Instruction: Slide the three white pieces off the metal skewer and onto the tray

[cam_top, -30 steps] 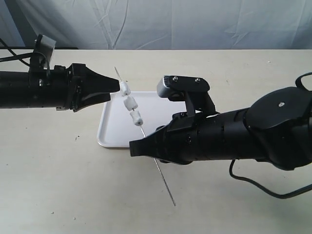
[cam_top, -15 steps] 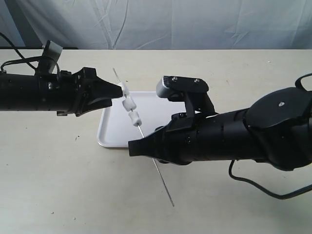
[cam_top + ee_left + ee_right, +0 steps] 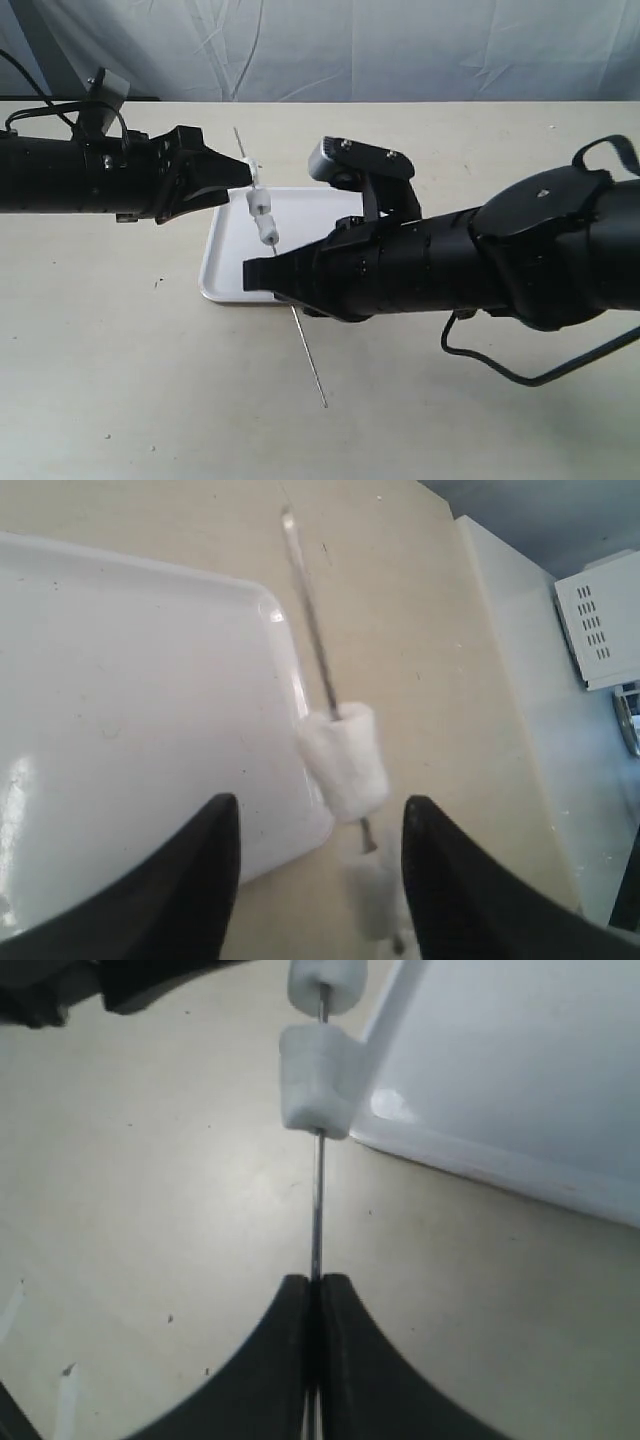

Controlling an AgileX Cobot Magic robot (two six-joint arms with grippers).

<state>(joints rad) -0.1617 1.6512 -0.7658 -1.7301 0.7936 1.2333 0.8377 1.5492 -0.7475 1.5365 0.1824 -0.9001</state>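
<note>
The thin metal skewer slants over the white tray's near-left part, held off the table. My right gripper is shut on its shaft, with the skewer running straight out from the closed tips. Three white pieces sit on the upper half: one at my left gripper's tip, then two lower ones. My left gripper is open. A white piece lies just beyond its fingertips, and a blurred one between them, touching neither finger.
The beige table spreads around the tray, with a pale cloth backdrop behind. The right arm's black cable loops over the table at the right. A white box-like appliance stands off the table's near side.
The right arm has pushed left and slightly up, carrying the skewer and pieces with it. The left gripper has shifted a little at the top piece.
</note>
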